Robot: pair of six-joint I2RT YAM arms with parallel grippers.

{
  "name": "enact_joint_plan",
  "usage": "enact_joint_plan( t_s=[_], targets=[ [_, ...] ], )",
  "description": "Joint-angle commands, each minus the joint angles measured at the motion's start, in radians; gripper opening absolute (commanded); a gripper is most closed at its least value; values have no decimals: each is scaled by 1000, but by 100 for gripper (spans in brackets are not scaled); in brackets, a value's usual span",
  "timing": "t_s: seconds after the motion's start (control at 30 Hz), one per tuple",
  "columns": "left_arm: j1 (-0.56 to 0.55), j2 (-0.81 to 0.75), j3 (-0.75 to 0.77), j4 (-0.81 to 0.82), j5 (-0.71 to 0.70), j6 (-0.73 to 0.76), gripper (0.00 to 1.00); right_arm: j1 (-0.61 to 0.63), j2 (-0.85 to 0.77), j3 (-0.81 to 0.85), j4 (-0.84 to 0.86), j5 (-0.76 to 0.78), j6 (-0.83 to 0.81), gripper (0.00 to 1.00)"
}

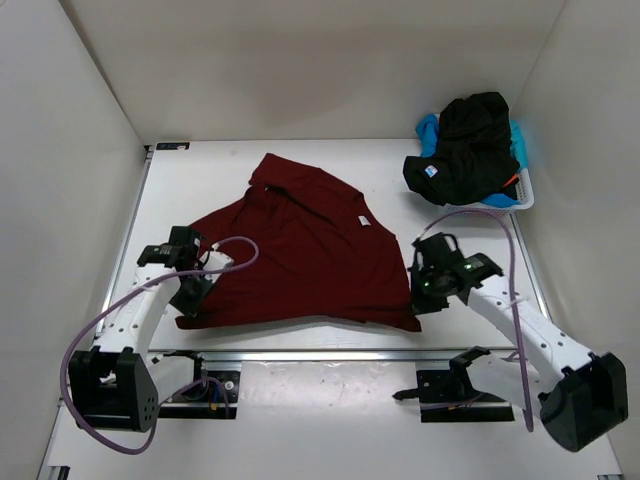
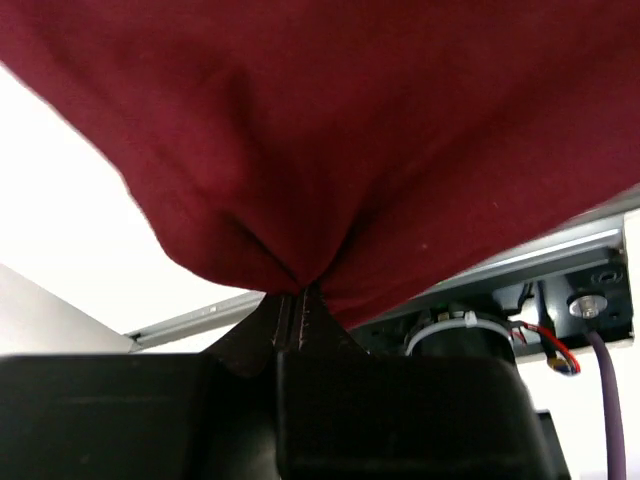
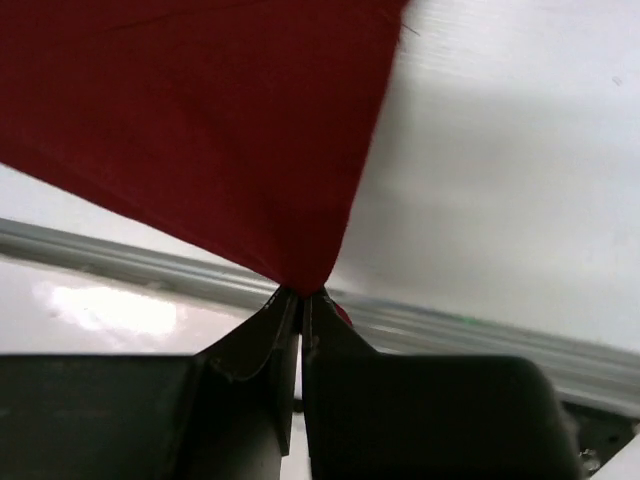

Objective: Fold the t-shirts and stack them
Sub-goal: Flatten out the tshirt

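A dark red t-shirt (image 1: pixel 300 255) lies spread over the middle of the table, collar toward the back. My left gripper (image 1: pixel 190 300) is shut on its near left hem corner; in the left wrist view the red cloth (image 2: pixel 330 140) bunches into the pinched fingertips (image 2: pixel 292 298). At the near right hem corner my right gripper (image 1: pixel 418 305) is shut on the cloth, and the right wrist view shows the red fabric (image 3: pixel 200 130) drawn to a point between the closed tips (image 3: pixel 300 295). More t-shirts sit in a heap at the back right: black (image 1: pixel 470 150) on top, light blue (image 1: pixel 428 130) and orange (image 1: pixel 511 180) peeking out.
A white lattice basket (image 1: pixel 520 195) holds the heap at the back right corner. White walls close in the table on the left, back and right. A metal rail (image 1: pixel 300 355) runs along the near edge, by the arm bases.
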Motion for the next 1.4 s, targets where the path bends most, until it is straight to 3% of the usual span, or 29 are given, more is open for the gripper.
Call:
enact_joint_plan(
  t_s=[0.0, 0.1, 0.3, 0.53, 0.57, 0.63, 0.7, 0.73, 0.8, 0.83, 0.9, 0.97, 1.03, 1.1, 1.17, 1.2, 1.3, 1.37],
  targets=[
    [37, -35, 59, -51, -22, 28, 0, -157, -91, 134, -43, -161, -40, 0],
    [42, -9, 95, -67, -27, 25, 0, -340, -85, 189, -35, -347, -70, 0],
    [22, -1, 27, -64, -53, 19, 0, -170, -36, 62, -10, -338, 30, 0],
    [-1, -52, -34, -85, -79, 14, 0, -312, -87, -44, -127, -309, 29, 3],
    [-1, -49, -39, -88, -85, 14, 2, -349, -79, -42, -160, -297, 13, 10],
    [13, -56, -37, -90, -110, 3, 23, -390, -59, -29, -188, -269, -22, 20],
    [33, -88, -11, -81, -149, -1, 49, -394, -24, 46, -193, -220, -45, 31],
    [40, -108, 10, -70, -189, -6, 58, -375, 14, 112, -188, -183, -54, 42],
    [51, -144, 39, -14, -269, -18, 78, -278, 94, 235, -181, -111, -71, 42],
    [51, -164, 56, 32, -315, -23, 82, -254, 120, 320, -159, -68, -85, 43],
    [56, -167, 84, 120, -389, -36, 83, -164, 256, 474, -51, -43, -126, 42],
    [57, -139, 112, 203, -404, -47, 83, -127, 379, 604, 70, -68, -191, 35],
    [9, -49, 144, 298, -417, -59, 81, -84, 575, 794, 195, -28, -241, 12],
    [-44, 58, 171, 368, -414, -95, 79, -72, 756, 983, 226, 39, -281, 0],
    [-74, 219, 231, 444, -416, -113, 76, -132, 1009, 1182, 209, -61, -230, 0],
    [-100, 249, 254, 450, -395, -116, 76, -145, 1057, 1274, 221, -148, -172, 0],
    [-151, 387, 336, 484, -371, -96, 75, -165, 1290, 1494, 212, -175, -160, 1],
    [-177, 445, 343, 523, -358, -73, 76, -158, 1401, 1553, 230, -184, -157, 0]
  ],
)
